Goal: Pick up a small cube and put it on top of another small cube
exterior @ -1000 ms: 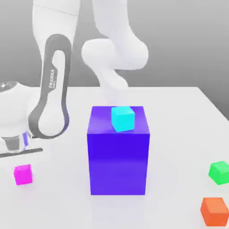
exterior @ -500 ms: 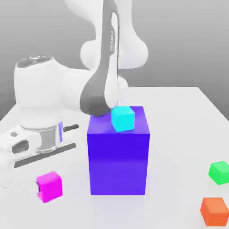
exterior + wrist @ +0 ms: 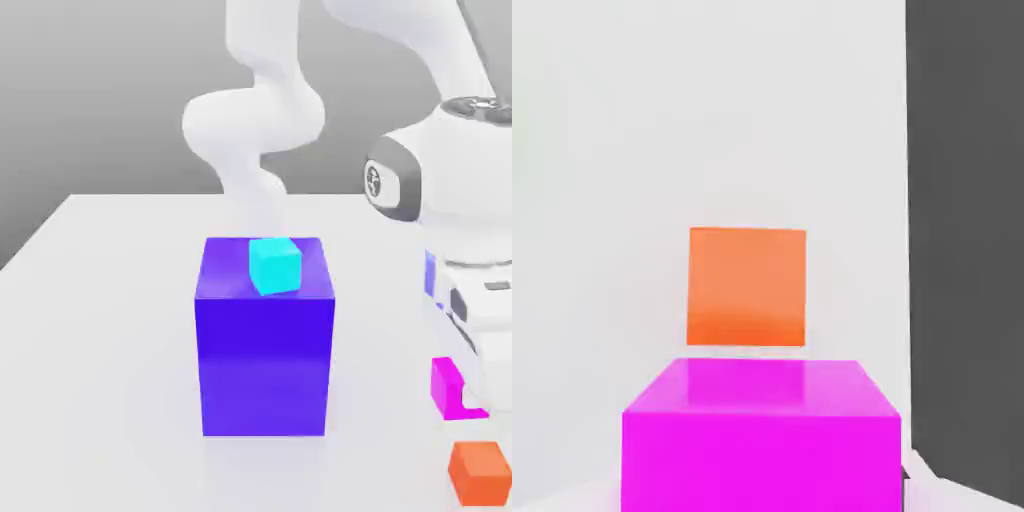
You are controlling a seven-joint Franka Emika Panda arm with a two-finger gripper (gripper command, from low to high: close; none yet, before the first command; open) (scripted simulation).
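Observation:
The small cube (image 3: 446,382), bright magenta, hangs above the table at the exterior view's right, and my gripper (image 3: 462,398) is shut on it. The white hand partly covers it there. In the hand view the magenta cube (image 3: 762,435) is close to the camera, and a small orange cube (image 3: 747,285) lies on the table beyond it. That orange cube (image 3: 480,472) rests on the table just in front of and below the held cube. A small cyan cube (image 3: 275,265) sits on top of the big blue-violet block (image 3: 265,350).
The big blue-violet block stands in the middle of the white table (image 3: 100,400). The arm's white links (image 3: 450,180) rise over the right side. The table's edge (image 3: 906,250) runs close to the orange cube, with a dark drop beyond it.
The arm has swung from the exterior view's left across to its right, carrying the magenta cube lifted off the table. The cyan cube, the block and the orange cube have not moved.

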